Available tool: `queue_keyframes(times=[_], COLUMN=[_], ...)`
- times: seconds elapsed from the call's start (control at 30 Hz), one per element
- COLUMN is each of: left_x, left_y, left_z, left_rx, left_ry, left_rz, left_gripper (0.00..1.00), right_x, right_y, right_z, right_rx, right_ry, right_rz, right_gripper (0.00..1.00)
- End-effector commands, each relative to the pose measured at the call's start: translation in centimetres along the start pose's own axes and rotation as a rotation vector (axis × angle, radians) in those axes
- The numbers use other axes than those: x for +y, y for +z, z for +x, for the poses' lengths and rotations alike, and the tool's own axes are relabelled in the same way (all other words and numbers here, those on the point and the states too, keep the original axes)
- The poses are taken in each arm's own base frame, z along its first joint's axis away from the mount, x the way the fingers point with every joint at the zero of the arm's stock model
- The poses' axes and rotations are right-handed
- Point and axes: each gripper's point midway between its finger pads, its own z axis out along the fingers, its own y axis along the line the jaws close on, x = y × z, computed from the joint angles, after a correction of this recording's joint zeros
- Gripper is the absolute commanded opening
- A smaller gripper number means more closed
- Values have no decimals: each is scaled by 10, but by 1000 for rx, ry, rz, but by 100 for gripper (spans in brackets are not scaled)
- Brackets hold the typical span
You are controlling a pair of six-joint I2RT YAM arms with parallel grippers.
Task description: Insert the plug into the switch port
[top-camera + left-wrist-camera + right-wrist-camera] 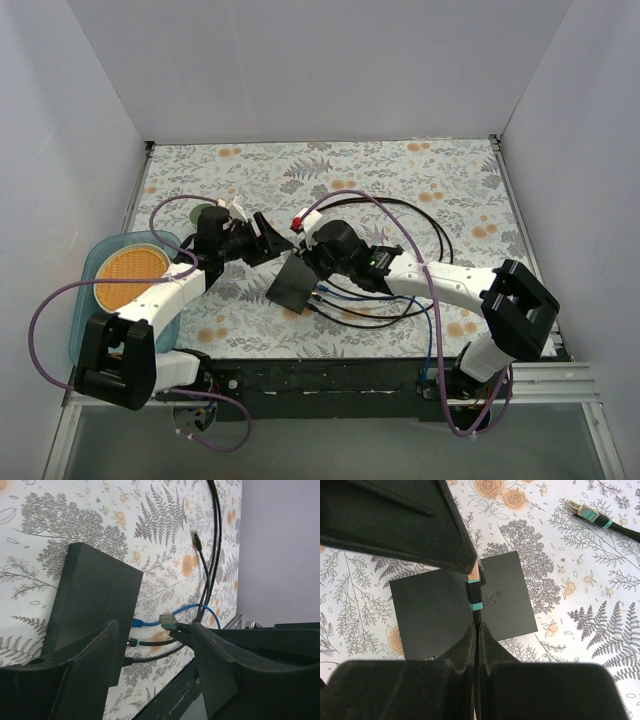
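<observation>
R gripper (475, 598) clamped on plug (474, 582) by switch box (435, 612) nr table's (400, 180) middle, L gripper (155, 630) jaws apart: brace box w/ L, square plug up before pushing in.

Flat dark grey switch box (430, 617), teal-banded plug (474, 589) above it

Just one marking: a faint, tone-on-tone logo (492, 598) on the top face of the box (510, 615). Ends in what looks like a K, followed by a small ® sign. Middle hidden behind the cable (474, 592); letters to the left too faint to read.
</observation>
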Motion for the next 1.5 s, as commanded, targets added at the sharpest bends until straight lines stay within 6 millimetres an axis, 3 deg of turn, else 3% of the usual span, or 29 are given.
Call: queue_keyframes(times=[0.0, 0.17, 0.3, 0.43, 0.6, 0.63, 0.77, 0.87, 1.17, 1.33, 1.47], left_x=[-23, -26, -24, -25, -24, -25, -32, -42, -80, -112, -121], left_y=[3, 12, 17, 18, 13, 10, 1, -8, -33, -55, -62], left_z=[1, 8, 10, 9, 8, 7, 5, 4, 6, 13, 18], left_rx=[1, 19, 20, 8, -23, -33, -63, -84, -115, -117, -96], left_ry=[45, 57, 61, 79, 119, 133, 201, 245, 383, 472, 503], left_rz=[80, 81, 72, 76, 74, 78, 106, 144, 306, 458, 504], left_gripper=[58, 52, 39, 0, 0, 0, 0, 0, 0, 0, 0], right_x=[6, 9, 12, 17, 20, 19, 15, 15, 51, 59, 61], right_y=[-10, -14, -18, -21, -25, -26, -37, -47, -84, -91, -93], right_z=[-26, -29, -31, -29, -29, -28, -37, -47, -68, -74, -81], right_rx=[-79, -89, -96, -102, -116, -116, -151, -179, -234, -245, -259], right_ry=[11, 12, 17, 13, -4, -5, 8, 41, 73, 97, 100], right_rz=[-14, -24, -34, -60, -88, -80, -99, -198, -658, -743, -773], right_gripper=[1, 1, 1, 1, 1, 6, 46, 62, 66, 63, 58])
